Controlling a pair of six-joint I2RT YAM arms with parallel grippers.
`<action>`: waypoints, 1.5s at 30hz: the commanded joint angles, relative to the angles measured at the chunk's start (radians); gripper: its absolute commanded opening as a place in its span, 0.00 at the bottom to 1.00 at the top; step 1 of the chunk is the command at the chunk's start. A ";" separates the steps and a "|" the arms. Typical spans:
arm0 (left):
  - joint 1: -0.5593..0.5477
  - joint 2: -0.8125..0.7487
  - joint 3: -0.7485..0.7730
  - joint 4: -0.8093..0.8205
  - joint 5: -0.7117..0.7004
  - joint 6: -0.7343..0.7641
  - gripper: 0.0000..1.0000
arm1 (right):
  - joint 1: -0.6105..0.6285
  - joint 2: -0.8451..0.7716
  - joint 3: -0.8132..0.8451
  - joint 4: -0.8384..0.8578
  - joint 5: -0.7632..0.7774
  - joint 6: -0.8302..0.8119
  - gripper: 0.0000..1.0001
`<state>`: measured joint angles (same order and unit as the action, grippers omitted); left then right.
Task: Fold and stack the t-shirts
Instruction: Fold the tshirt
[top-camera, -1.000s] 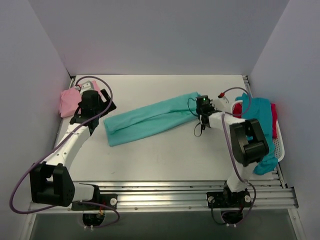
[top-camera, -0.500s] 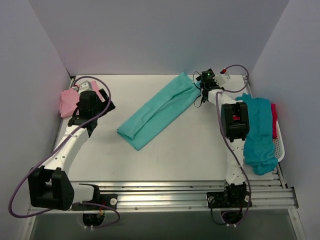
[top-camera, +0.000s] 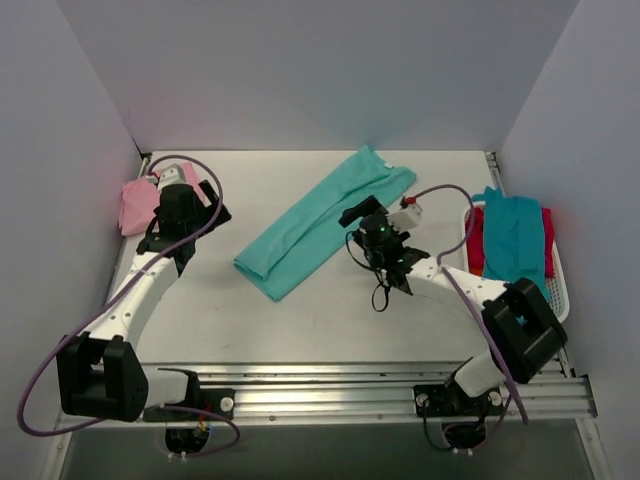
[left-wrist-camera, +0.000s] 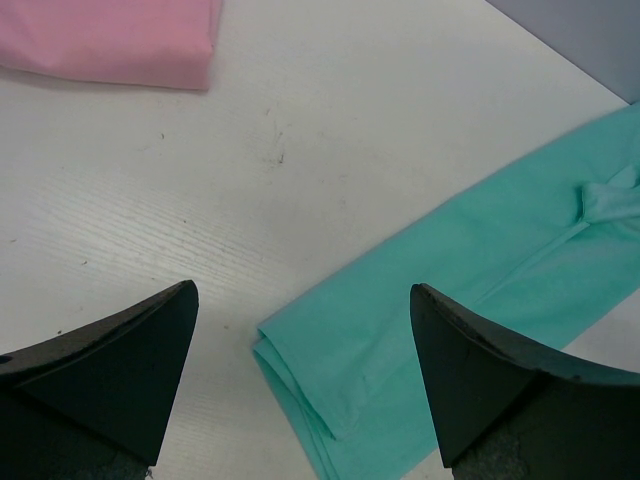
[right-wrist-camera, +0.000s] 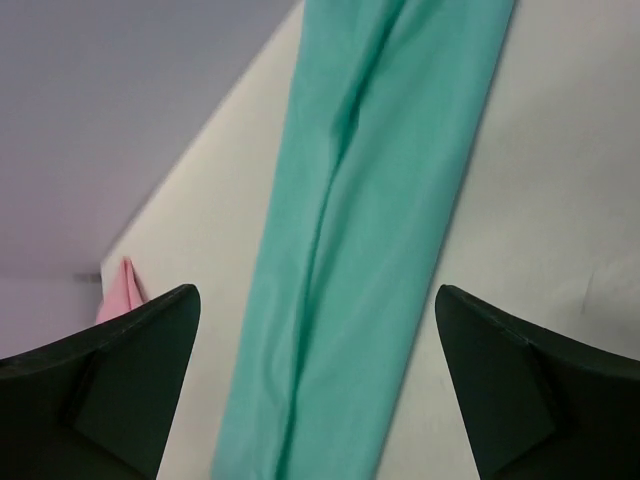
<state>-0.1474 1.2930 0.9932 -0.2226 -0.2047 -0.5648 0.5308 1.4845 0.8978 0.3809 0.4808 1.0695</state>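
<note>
The mint-teal t-shirt, folded into a long strip, lies slanted across the table's middle, from near left to far right. My right gripper hangs open well above the strip's right edge and holds nothing; in the right wrist view the strip runs away between the fingers. A folded pink t-shirt sits at the far left. Beside it my left gripper stands open and empty. From the left wrist, the strip's near end and the pink shirt both show.
A white basket stands at the table's right edge with a darker teal shirt and a red one draped in it. Grey walls close in the table on three sides. A metal rail runs along the near edge.
My right gripper swung the strip's right end toward the back, opened and let it go, then drew back over the middle. The left arm barely moved.
</note>
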 joint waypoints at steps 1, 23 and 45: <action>0.008 -0.006 -0.008 0.046 0.010 -0.003 0.96 | 0.145 0.066 -0.122 0.066 -0.007 0.118 1.00; 0.032 -0.011 -0.027 0.040 -0.015 0.011 0.96 | 0.472 0.471 0.161 0.046 -0.221 0.182 1.00; 0.078 -0.046 -0.114 0.086 0.001 0.008 0.95 | 0.485 0.551 0.173 0.055 -0.310 0.115 0.33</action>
<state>-0.0822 1.2934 0.9112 -0.2016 -0.2050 -0.5644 1.0214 1.9633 1.0340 0.4679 0.2199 1.2068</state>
